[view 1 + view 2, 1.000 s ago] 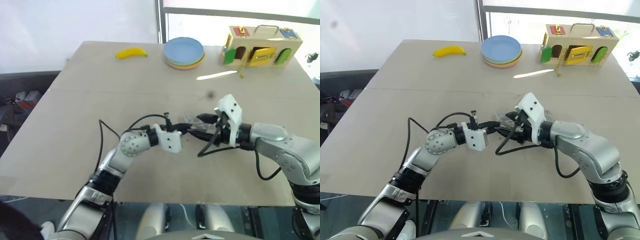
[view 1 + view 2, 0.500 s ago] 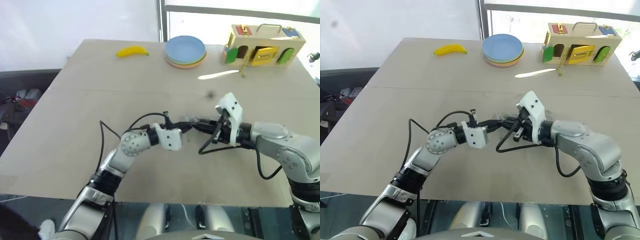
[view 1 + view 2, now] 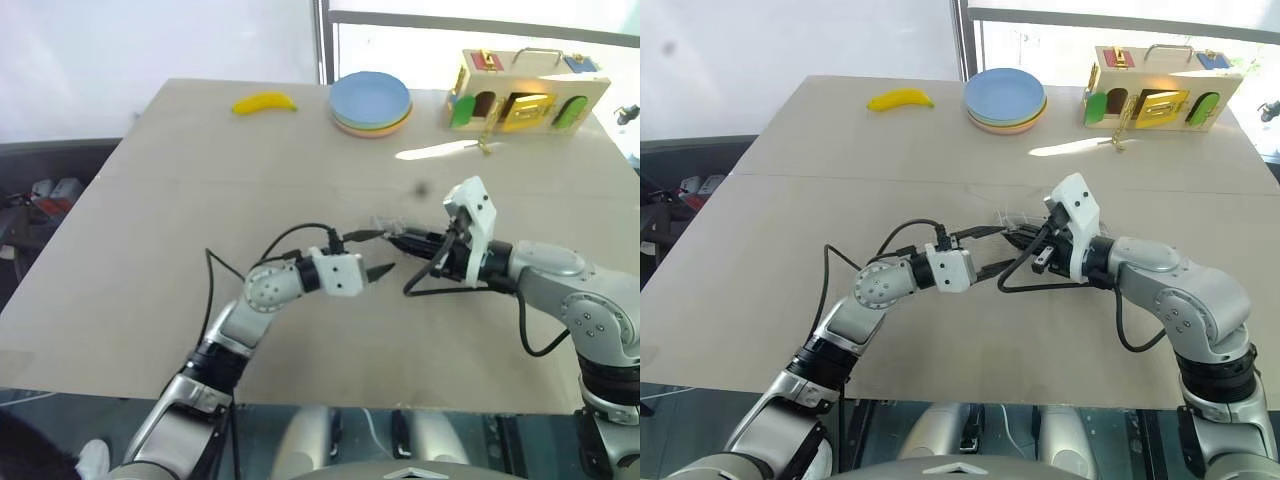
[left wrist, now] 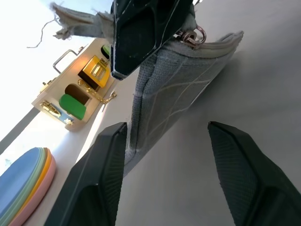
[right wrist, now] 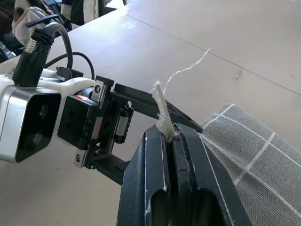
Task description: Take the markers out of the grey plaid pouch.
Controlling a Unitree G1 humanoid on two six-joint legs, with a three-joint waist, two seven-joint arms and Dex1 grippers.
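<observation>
The grey plaid pouch (image 4: 174, 89) hangs just above the table, its zipper pull (image 4: 190, 35) near the top end. My right gripper (image 5: 169, 134) is shut on a frayed fabric tab at that end, with the plaid cloth (image 5: 254, 146) trailing beside its fingers. My left gripper (image 3: 375, 253) faces it at the table's middle, open, its two fingers (image 4: 106, 179) apart on either side of the pouch's lower edge without touching it. The markers are hidden.
At the table's far edge lie a yellow banana (image 3: 264, 103), a stack of coloured plates (image 3: 371, 103) and a wooden latch box (image 3: 527, 90). Bare tabletop (image 3: 150, 250) stretches to the left and in front of the arms.
My right gripper has shut on the pouch's end. My left gripper, shut on the pouch before, has opened and let go. Both hands have stayed in place.
</observation>
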